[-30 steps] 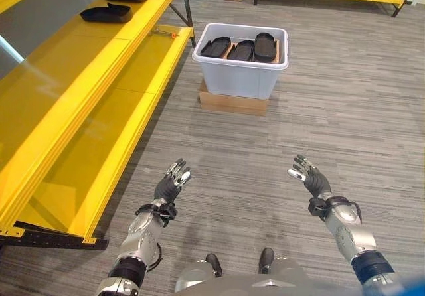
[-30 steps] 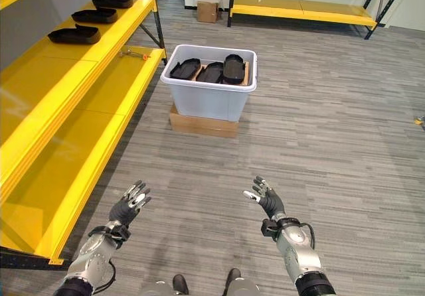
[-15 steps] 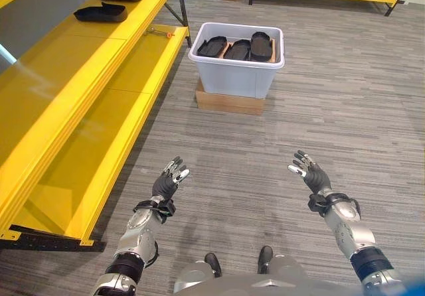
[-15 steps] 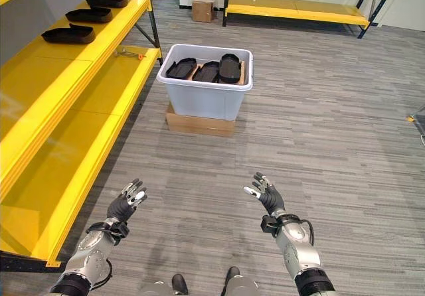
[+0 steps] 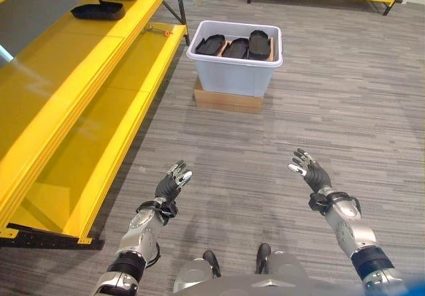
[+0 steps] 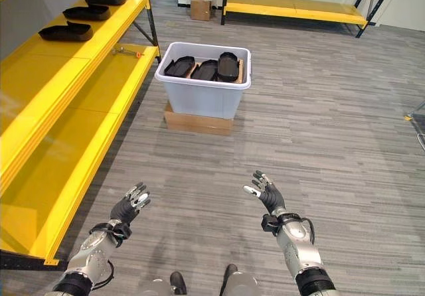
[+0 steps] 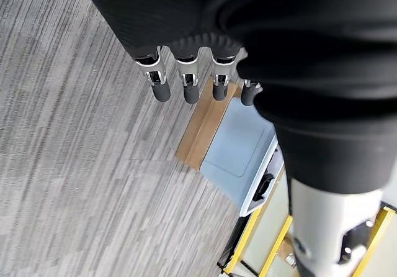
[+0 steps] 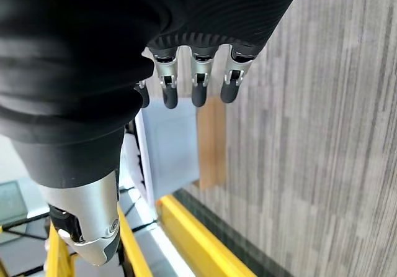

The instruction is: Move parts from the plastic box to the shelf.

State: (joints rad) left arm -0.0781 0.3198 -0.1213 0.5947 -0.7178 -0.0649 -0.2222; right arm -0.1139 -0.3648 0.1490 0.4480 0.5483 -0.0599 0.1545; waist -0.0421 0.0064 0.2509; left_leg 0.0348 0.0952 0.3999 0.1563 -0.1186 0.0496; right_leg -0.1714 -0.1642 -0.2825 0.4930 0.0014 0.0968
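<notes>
Since a second ago our view has tilted down a little, so the pale grey plastic box (image 5: 234, 60) sits slightly higher, at twelve o'clock; the things themselves lie as before. We see three black moulded parts (image 5: 234, 46) inside it, and it rests on a flat cardboard slab (image 5: 228, 101). More black parts (image 5: 97, 9) lie on the yellow metal shelf (image 5: 66, 70) at ten o'clock. Our left hand (image 5: 170, 185) and right hand (image 5: 311, 174) hover empty, fingers spread straight.

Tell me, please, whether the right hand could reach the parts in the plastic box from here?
Probably not: the right hand hangs open over bare floor, well short of the plastic box holding the parts. Nothing blocks it.
</notes>
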